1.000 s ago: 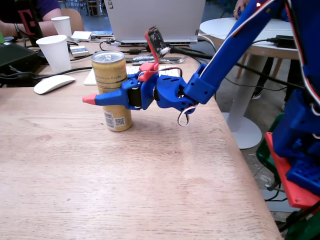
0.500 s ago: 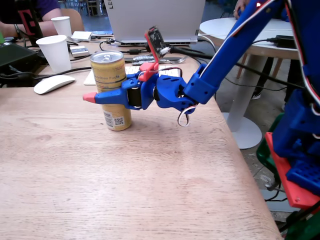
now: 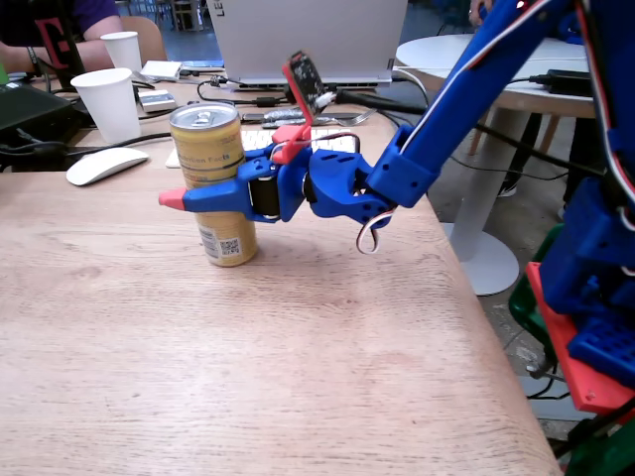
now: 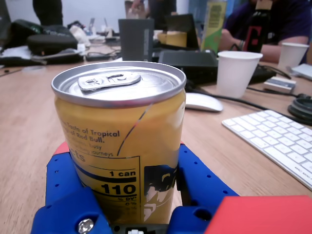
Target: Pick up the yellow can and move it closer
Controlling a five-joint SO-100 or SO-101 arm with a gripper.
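Observation:
The yellow can (image 3: 211,147) stands upright on the wooden table (image 3: 298,367), its silver top and pull tab facing up and a QR patch near its base. My blue gripper (image 3: 198,186) reaches in from the right in the fixed view and holds the can at mid-height; the red-tipped near finger (image 3: 175,198) crosses the can's front, and the other finger is hidden behind it. In the wrist view the can (image 4: 122,122) fills the centre between both blue fingers (image 4: 61,170), which press against its sides. My gripper (image 4: 122,153) is shut on it.
Behind the can lie a white keyboard (image 4: 278,141), a white mouse (image 3: 104,164) and two white paper cups (image 3: 107,102). A laptop (image 3: 308,40), cables and people sit at the far edge. The table's right edge (image 3: 476,327) drops off near the arm.

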